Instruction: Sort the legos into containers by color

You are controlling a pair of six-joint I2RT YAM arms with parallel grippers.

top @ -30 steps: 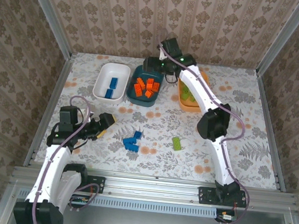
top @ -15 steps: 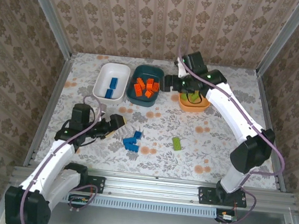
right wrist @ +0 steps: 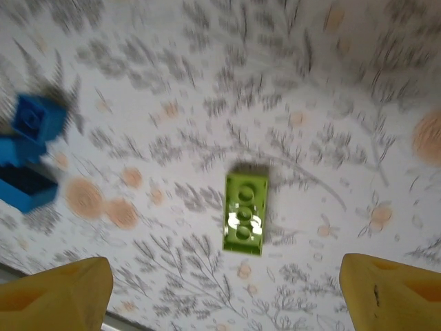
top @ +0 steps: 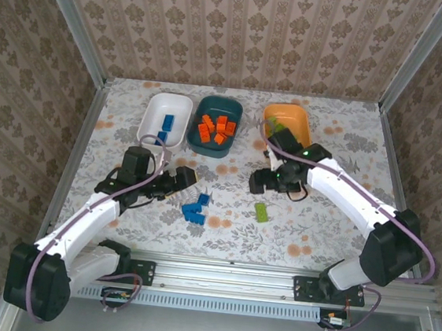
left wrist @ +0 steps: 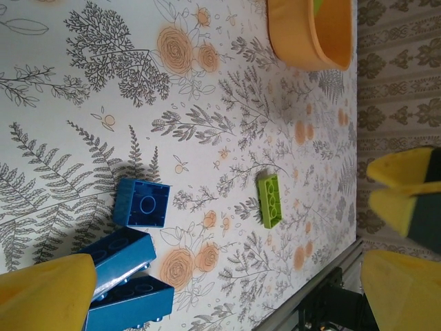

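While end effectors (top: 186,179) (top: 260,181) gape | white bin (top: 153,115): blue legos (top: 167,123) | teal bin (top: 236,118): orange legos (top: 215,128) | orange bin (top: 297,118): green legos (left wrist: 318,3)

Top external camera is looking down from above and behind the near edge. It is standing far enough back to be taking in the whole table (top: 228,174) up to the papered walls (top: 235,33).

Left wrist camera is riding low and close over the table surface, facing across it towards the right side, with the orange bin (left wrist: 310,41) cutting its top edge.

Right wrist camera is pointing almost straight down, close in, and is blurring.

All three views are sharing one patch: the light green brick (top: 262,212) (left wrist: 269,200) (right wrist: 245,214) and the blue bricks (top: 194,210) (left wrist: 127,252) (right wrist: 24,183) beside it. Top external is also sharing the orange bin (top: 297,120) with left wrist.
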